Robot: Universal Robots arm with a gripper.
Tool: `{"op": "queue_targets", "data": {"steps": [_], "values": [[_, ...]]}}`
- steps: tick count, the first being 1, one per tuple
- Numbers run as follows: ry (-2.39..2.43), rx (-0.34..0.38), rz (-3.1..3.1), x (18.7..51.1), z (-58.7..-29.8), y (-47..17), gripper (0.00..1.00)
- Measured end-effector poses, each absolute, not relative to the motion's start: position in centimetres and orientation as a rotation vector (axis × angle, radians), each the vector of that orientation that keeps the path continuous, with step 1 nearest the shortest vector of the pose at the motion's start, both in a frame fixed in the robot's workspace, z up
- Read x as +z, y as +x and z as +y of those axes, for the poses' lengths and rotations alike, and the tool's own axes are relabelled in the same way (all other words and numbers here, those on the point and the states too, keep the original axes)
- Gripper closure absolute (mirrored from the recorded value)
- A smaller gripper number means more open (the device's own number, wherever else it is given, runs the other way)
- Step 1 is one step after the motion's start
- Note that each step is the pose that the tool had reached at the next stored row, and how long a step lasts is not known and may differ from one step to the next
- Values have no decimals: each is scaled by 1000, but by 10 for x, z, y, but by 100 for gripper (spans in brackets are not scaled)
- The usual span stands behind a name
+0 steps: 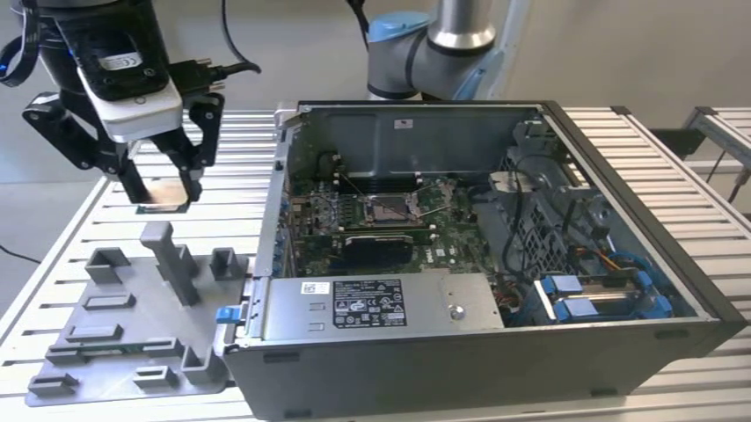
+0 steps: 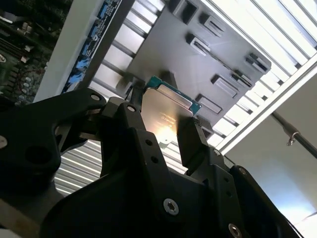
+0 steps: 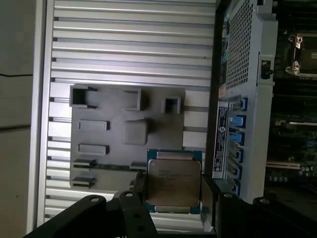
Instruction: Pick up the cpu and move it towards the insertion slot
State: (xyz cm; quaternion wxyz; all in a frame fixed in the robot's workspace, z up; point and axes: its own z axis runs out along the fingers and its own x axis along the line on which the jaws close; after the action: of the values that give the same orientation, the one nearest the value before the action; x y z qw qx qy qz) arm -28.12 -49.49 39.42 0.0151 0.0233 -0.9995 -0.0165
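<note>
Tool (image 1: 161, 193) is clamped on the cpu (image 3: 173, 181), one finger against each of two opposite edges, as you can see in both wrist views. The cpu lies flat between them, its pale metal top facing the wrist cameras.

In the exterior view the cpu hangs clear above the far end of the grey fixture plate (image 1: 118, 352) on the slatted counter (image 1: 70, 229). It touches none of the plate's blocks. It sits outside the open computer case (image 1: 470, 334), on the exterior view's left of it.

The insertion slot (image 1: 388, 208) is on the green motherboard inside that case, well apart from the cpu, with the case's side wall (image 1: 281, 176) standing between them.

So you can count the pick as done, and I judge the carry toward the slot is the step in hand, with most of the travel left.

To my eye that carry calls for enough height to pass over the side wall. You also need to keep the cpu level and the grip firm, since only its thin edges are held.
</note>
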Motion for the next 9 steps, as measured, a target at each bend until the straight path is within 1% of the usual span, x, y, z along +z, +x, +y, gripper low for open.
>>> {"op": "queue_targets", "data": {"steps": [9], "values": [[73, -51, -3110, 394, -495, -255, 100]]}}
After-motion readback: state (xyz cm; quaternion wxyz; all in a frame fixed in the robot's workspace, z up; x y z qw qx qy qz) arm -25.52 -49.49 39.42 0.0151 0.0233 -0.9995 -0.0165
